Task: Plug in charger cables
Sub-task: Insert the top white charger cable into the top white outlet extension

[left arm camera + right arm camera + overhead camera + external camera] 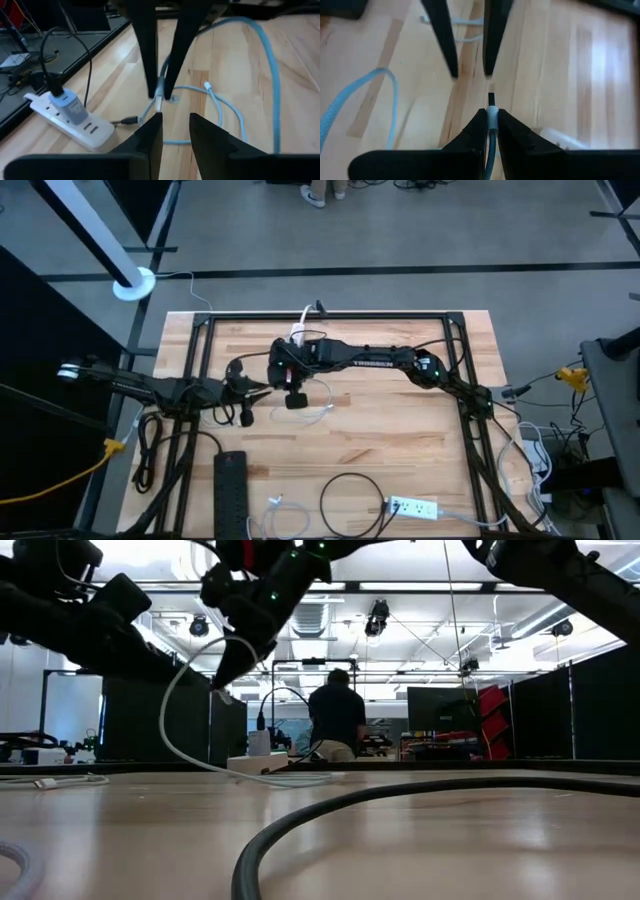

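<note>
Holding the plug end of a white charger cable (491,116) pinched between its fingertips, the right gripper (292,376) hangs above the middle of the wooden table (400,450), with the metal tip poking out past the fingers. That seems to be the point of the grip: the end is left bare so it can be offered to something else. The rest of the cable droops in a loop from the gripper to the tabletop, where more of it lies in loose curls.

The left gripper (262,393) sits just beside it, facing it, with its fingers a little apart and nothing between them. In its own wrist view the other arm's fingers and the clamped plug show straight ahead, so it looks lined up either to take the plug or to steady it (which of the two cannot be told).

At the table's far edge lies a white power strip (65,120) with an adapter already plugged in, probably where the cable is headed. A black power strip (230,490), a black cable loop (350,502) and another white strip (412,506) lie along the near edge. Beyond the table is a bright workshop, where a person stands with their back turned.
</note>
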`<state>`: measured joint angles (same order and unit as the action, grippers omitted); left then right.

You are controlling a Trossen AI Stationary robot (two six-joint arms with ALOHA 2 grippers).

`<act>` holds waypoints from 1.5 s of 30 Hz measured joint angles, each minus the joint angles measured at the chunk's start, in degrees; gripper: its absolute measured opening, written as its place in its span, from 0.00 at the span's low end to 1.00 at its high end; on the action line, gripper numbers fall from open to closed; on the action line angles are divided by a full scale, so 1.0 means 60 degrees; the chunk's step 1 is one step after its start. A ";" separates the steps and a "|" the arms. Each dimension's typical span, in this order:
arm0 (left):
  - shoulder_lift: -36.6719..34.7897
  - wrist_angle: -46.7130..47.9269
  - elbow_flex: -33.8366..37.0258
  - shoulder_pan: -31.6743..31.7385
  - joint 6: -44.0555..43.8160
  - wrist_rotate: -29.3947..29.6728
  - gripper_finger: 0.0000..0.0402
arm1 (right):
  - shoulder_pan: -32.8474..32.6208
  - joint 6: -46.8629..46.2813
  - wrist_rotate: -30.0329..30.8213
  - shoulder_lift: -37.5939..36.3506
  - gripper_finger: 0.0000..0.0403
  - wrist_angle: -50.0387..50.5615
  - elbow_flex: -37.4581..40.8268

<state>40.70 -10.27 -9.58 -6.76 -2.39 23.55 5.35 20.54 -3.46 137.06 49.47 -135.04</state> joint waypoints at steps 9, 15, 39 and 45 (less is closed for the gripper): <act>0.0673 -0.0465 0.0004 0.0000 0.0036 0.0370 0.28 | -0.0045 0.0007 -0.0215 -0.0001 0.04 -0.0026 -0.0001; 0.1011 -0.0901 0.0004 0.0000 0.0066 0.0420 0.30 | -0.0083 0.0019 -0.0463 -0.0001 0.04 -0.0082 0.0002; 0.1250 -0.1479 0.0002 -0.0011 -0.0127 0.0227 0.01 | -0.0060 0.0219 -0.0680 -0.0335 0.20 0.0324 0.0017; 0.1043 -0.1804 0.0209 -0.0011 -0.0154 0.0274 0.01 | 0.0050 0.0555 -0.0838 -0.1022 0.34 0.0809 0.0017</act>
<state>46.96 -21.10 -8.33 -6.83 -3.31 25.20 5.65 23.87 -8.49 130.93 54.32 -134.93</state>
